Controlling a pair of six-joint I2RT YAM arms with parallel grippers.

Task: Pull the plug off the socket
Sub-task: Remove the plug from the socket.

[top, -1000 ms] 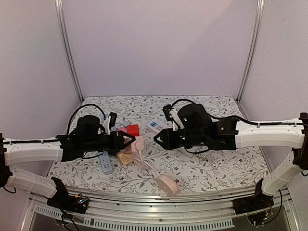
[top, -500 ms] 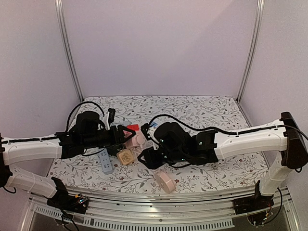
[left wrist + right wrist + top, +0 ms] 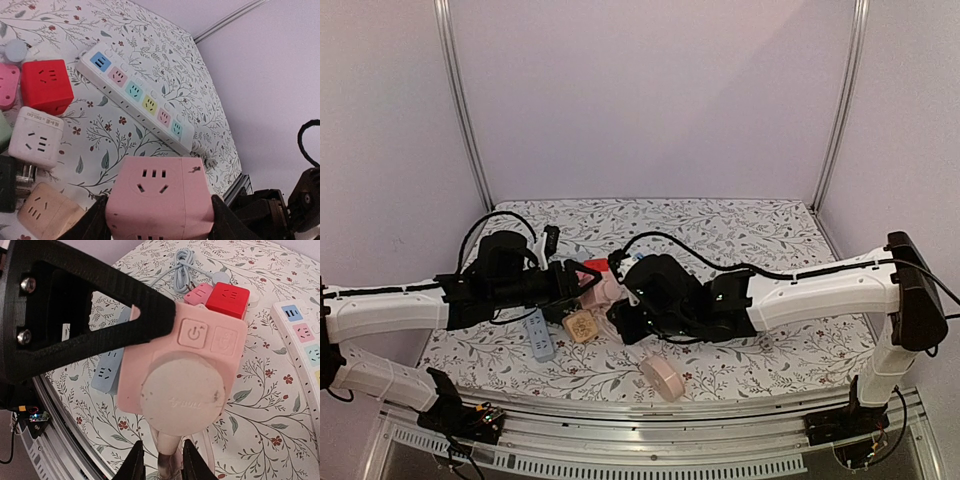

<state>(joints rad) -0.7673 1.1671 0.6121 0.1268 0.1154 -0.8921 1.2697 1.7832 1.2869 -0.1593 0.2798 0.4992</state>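
We see a white counter (image 3: 150, 30) printed all over with grey-green leafy sprigs and small red blossoms. The socket cube (image 3: 160, 195) is pale pink and its round plug (image 3: 182, 395) a creamier pink, while the left tool (image 3: 160, 220) and right tool (image 3: 164, 462) are both black. Around them we count a red cube (image 3: 46, 86), a white cube (image 3: 36, 136), a tan cube (image 3: 42, 214), a light blue strip (image 3: 107, 371), and a white power strip (image 3: 135, 95) whose outlets run blue, pink, teal, yellow, pink, teal.
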